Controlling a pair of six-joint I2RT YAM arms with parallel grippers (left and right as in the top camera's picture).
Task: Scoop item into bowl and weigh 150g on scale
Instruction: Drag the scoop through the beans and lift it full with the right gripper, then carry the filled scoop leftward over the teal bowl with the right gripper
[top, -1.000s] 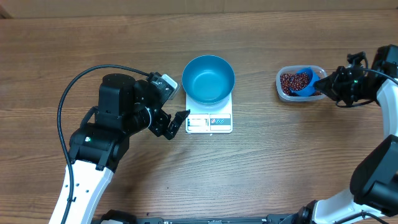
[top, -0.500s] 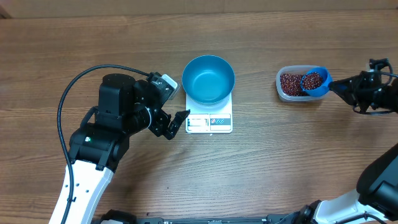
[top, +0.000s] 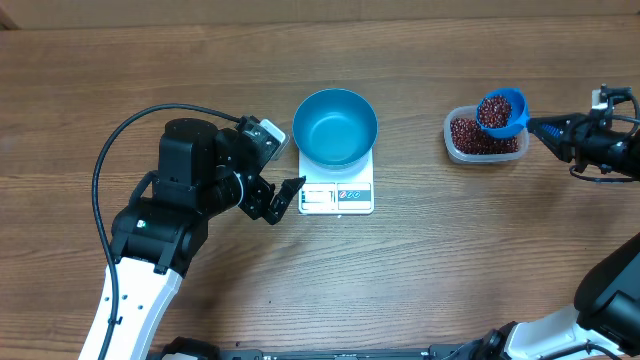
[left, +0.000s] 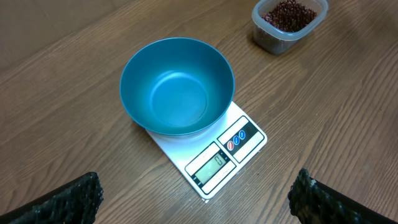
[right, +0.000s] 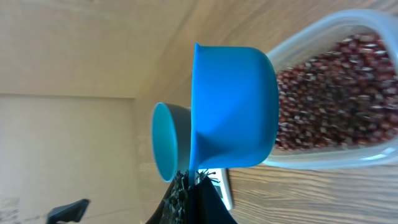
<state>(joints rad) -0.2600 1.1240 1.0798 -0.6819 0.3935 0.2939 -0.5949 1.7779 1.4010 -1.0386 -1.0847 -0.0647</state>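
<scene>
The blue bowl (top: 335, 125) (left: 177, 87) stands empty on the white scale (top: 337, 196) (left: 214, 158). Dark red-brown beans (top: 468, 135) (right: 336, 93) fill a clear tub at the right. My right gripper (top: 553, 130) (right: 199, 186) is shut on the handle of a small blue scoop (top: 501, 112) (right: 233, 106), which holds beans and hangs level over the tub's far right corner. My left gripper (top: 283, 200) (left: 196, 194) is open just left of the scale's front, nothing between its fingers.
The clear tub (top: 452, 145) (left: 261, 34) sits on the wooden table to the right of the scale. The left arm's black cable (top: 105, 160) loops over the table's left side. The bowl (right: 165, 143) shows behind the scoop in the right wrist view.
The right gripper has pulled back to the right and raised the scoop out of the tub, now level and loaded with beans. The left arm has not moved.
</scene>
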